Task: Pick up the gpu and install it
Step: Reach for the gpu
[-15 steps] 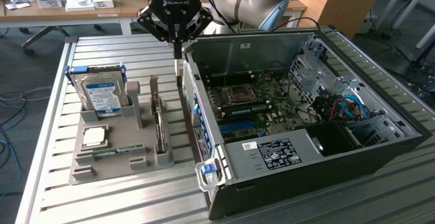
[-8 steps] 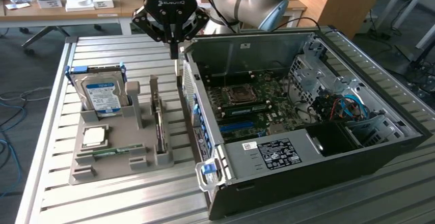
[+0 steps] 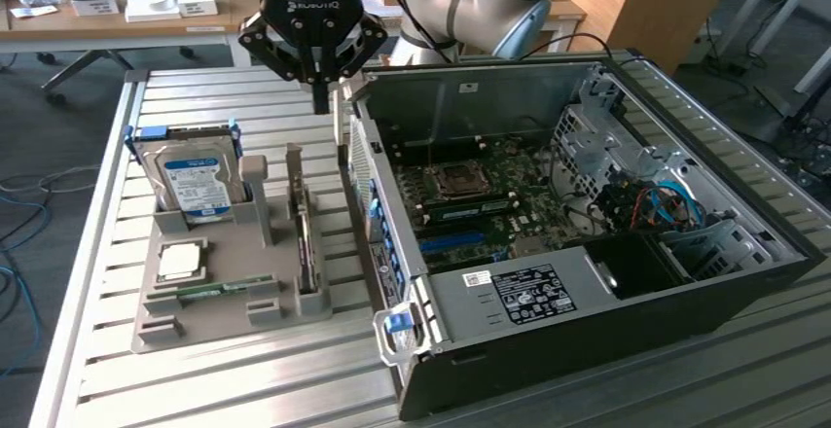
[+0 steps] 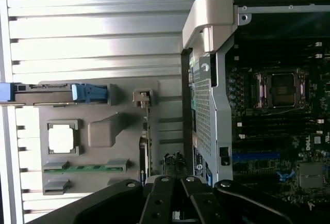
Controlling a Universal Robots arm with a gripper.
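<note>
The gpu (image 3: 303, 238) stands on edge in a slot of the grey holder tray (image 3: 162, 326), to the exterior view's left of the open computer case (image 3: 727, 253). It appears edge-on in the wrist view as the gpu (image 4: 146, 149), with its metal bracket at the far end. My gripper (image 3: 321, 105) hangs above the far end of the tray, between the gpu and the case wall, fingers shut with nothing held. My gripper (image 4: 175, 177) sits high over the gap beside the gpu. The motherboard (image 3: 487, 190) lies bare inside the case, with a blue slot (image 3: 461, 244) near its front.
A hard drive (image 3: 195, 183) with a blue-white label stands in the tray's far corner. A processor chip (image 3: 179, 261) and a narrow RAM stick (image 3: 221, 290) lie in the tray. The slatted metal table (image 3: 195, 389) carries everything. A desk with boxes (image 3: 143, 5) stands behind.
</note>
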